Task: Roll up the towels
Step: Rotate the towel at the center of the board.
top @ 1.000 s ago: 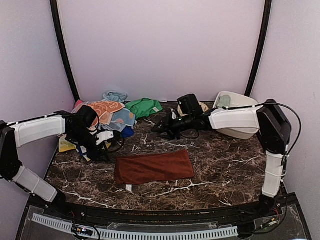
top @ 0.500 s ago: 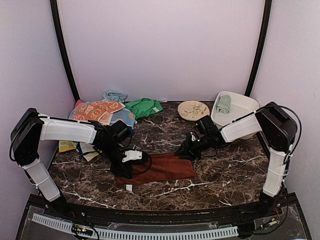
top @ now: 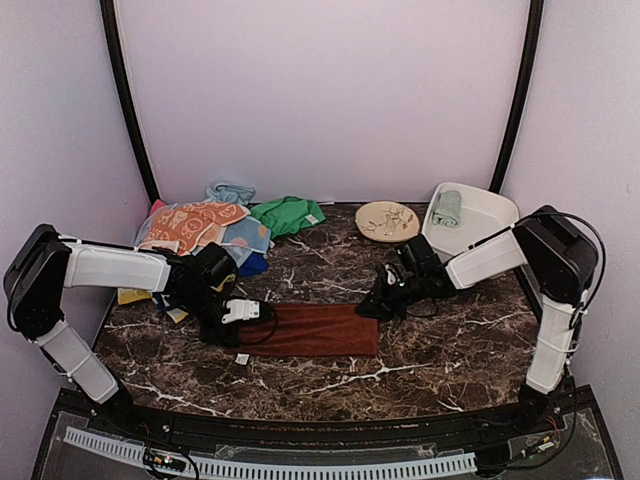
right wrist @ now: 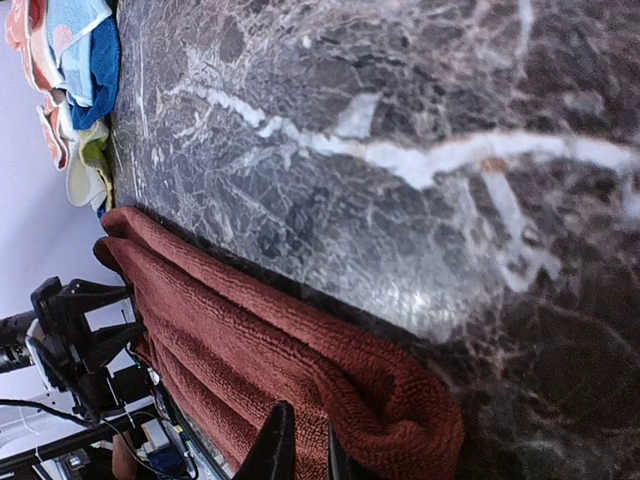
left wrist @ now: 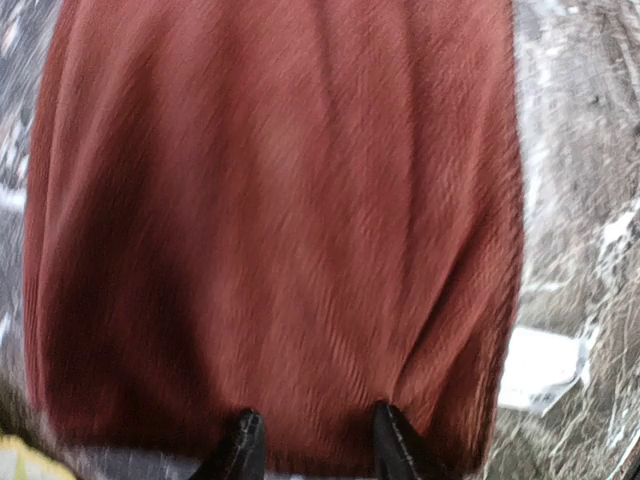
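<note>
The maroon towel lies flat in the middle of the table. The left gripper sits at its 9 o'clock end, fingers a bit apart. I cannot tell if it pinches. The right gripper pinches the 3 o'clock end.

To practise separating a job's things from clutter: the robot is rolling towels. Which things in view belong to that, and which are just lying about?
Job:
maroon towel on the table
heaped towels
green towel
mint towel in the white tub

Lying about:
patterned plate
</note>
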Tool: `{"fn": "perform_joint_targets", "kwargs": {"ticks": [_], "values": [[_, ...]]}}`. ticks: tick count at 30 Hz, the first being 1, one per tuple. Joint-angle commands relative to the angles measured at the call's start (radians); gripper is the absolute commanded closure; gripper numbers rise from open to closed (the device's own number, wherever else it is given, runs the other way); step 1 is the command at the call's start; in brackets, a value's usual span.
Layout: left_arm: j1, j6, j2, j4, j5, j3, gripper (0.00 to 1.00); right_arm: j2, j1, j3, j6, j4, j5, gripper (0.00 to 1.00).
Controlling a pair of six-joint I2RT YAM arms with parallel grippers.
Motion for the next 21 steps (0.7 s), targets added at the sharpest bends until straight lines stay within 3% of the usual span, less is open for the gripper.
{"fn": "perform_joint_targets", "kwargs": {"ticks": [1,5,10,15,21], "values": [[0.020,0.018,-0.065,-0.155,-0.030,0.054,0.57,-0.031,0.009,-0.101,0.013,-0.035,0.108,0.85],[0.020,-0.021,-0.085,-0.223,0.054,0.138,0.46,-0.066,0.066,-0.141,0.116,0.031,0.129,0.84],[0.020,-0.067,-0.068,-0.225,0.093,0.215,0.44,-0.139,0.133,-0.152,0.160,0.010,0.188,0.84],[0.021,-0.160,0.008,-0.063,-0.008,0.224,0.51,-0.235,0.142,-0.144,0.131,-0.097,0.250,0.83],[0.027,-0.215,0.161,0.020,-0.157,0.247,0.61,-0.253,0.143,-0.039,0.037,-0.262,0.318,0.82]]}}
